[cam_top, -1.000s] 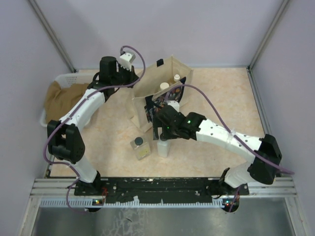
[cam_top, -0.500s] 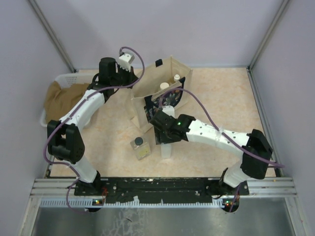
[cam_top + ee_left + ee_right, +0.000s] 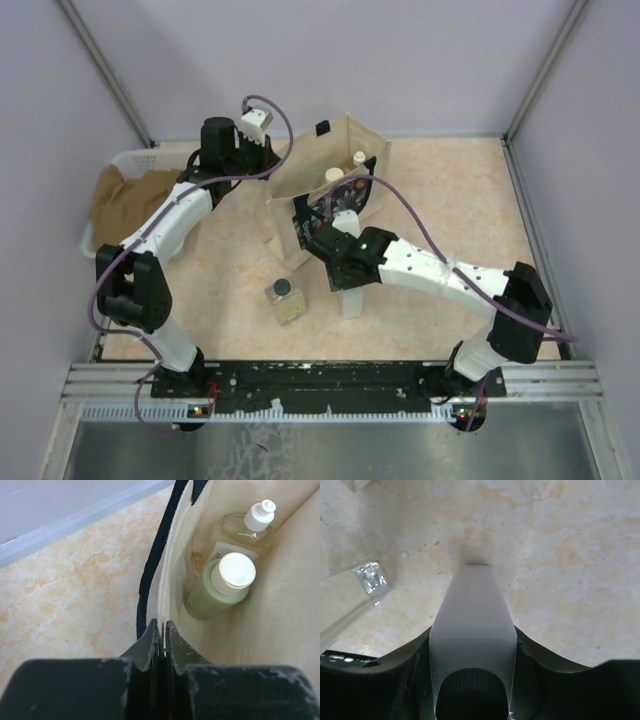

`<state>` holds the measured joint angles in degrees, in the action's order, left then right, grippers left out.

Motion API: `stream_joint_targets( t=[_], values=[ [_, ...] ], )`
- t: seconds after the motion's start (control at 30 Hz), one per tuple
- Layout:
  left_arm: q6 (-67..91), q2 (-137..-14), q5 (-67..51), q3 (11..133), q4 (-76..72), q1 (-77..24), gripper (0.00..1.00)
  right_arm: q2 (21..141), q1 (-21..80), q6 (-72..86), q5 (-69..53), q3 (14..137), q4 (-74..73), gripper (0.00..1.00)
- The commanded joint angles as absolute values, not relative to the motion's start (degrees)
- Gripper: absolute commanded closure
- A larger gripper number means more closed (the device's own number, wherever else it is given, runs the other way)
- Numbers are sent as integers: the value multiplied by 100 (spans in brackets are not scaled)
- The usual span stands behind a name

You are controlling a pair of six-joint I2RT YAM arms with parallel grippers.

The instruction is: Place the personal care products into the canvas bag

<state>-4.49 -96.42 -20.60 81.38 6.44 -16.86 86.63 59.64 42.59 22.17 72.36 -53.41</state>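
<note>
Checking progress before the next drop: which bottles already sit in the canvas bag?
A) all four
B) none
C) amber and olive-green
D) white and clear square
C: the left wrist view shows the amber bottle and the olive-green bottle inside the canvas bag.

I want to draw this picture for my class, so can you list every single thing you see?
canvas bag: one, beige with dark handles, middle back of the table
amber bottle: one, clear amber with white cap, inside the bag
green bottle: one, olive green with cream cap, inside the bag, beside the amber one
white bottle: one, white with dark cap, in front of the bag
clear bottle: one, clear with black cap, on the table in front of the bag
basket: one, white, far left
cloth: one, brown, in the basket
table: one, beige marbled, under everything
left gripper: one, black, pinching the bag's rim
right gripper: one, black, holding the white bottle
</note>
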Motion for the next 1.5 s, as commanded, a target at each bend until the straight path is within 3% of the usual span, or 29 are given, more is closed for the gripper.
stream_joint_targets(
  t=[0.0,0.37,0.87,1.1,1.47],
  values=[
    [-391,-9490,-2204,8094,558,-1661,100,8254,5986,3908,3339,8294,-5972,84],
    [-357,-9475,-2253,8134,602,-1661,100,8015,5016,2057,3869,10011,-5426,89],
    [-257,-9394,-2267,8157,645,-1659,100,9370,4603,-195,3036,12774,-3787,88],
    [-215,-9346,-2259,8117,579,-1661,100,9948,4395,-39,2013,12916,-3407,88],
    [-147,-9080,-2396,8042,449,-1661,100,10263,4356,284,1358,11892,-2918,89]
  ],
)
